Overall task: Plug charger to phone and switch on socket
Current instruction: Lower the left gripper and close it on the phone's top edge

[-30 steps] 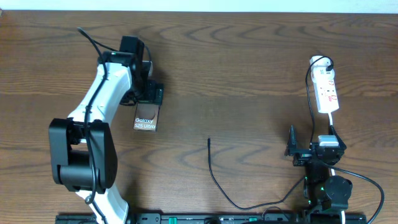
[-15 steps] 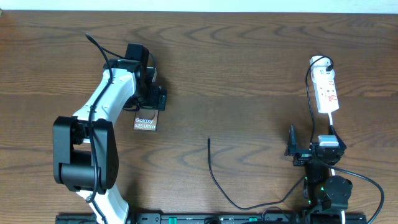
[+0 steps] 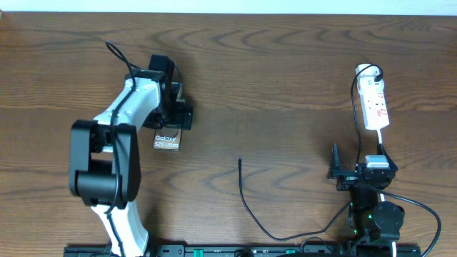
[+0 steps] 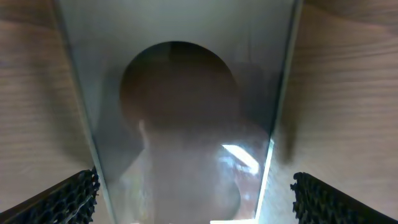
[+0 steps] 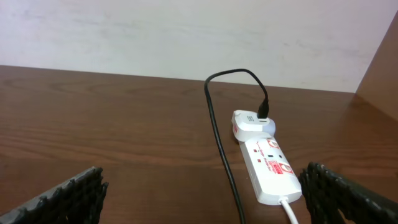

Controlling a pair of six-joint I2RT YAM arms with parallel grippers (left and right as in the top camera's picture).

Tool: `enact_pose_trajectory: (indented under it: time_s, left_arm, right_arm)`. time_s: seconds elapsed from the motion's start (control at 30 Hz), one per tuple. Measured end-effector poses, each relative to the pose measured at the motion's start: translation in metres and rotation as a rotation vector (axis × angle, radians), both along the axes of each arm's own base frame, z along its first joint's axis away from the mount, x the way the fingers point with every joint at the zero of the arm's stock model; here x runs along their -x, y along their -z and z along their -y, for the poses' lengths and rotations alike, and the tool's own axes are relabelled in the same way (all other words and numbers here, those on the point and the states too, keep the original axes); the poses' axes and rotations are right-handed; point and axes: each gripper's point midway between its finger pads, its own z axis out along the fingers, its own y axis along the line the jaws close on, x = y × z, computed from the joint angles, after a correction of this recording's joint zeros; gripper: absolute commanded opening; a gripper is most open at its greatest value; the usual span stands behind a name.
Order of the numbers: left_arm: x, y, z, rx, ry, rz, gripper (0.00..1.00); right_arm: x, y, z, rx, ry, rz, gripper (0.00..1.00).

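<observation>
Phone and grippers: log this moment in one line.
left gripper open, straddling phone | right gripper open, facing power strip | charger plug tip loose on table, not in phone

A dark brown, wood-grained bench [image 3: 285, 86] fills the scene. Behind its far edge stands a plain white wall [image 5: 155, 31], evenly lit, with a brown wooden panel [image 5: 382, 68] at the right.

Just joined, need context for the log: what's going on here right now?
The left gripper is down over the phone, jaws open on either side of it. The charger lies loose on the table, its tip not plugged in. The right gripper sits open, facing the socket, touching nothing.
</observation>
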Motion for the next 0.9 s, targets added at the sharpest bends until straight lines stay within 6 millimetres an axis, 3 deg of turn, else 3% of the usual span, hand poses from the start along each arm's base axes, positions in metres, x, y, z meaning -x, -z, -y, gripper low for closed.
enact_pose_trajectory:
  time_s: [0.9]
  left_arm:
    - [-0.011, 0.004, -0.004, -0.028, -0.001, 0.041, 0.98]
  right_arm:
    - [0.0, 0.0, 0.0, 0.0, 0.0, 0.0, 0.99]
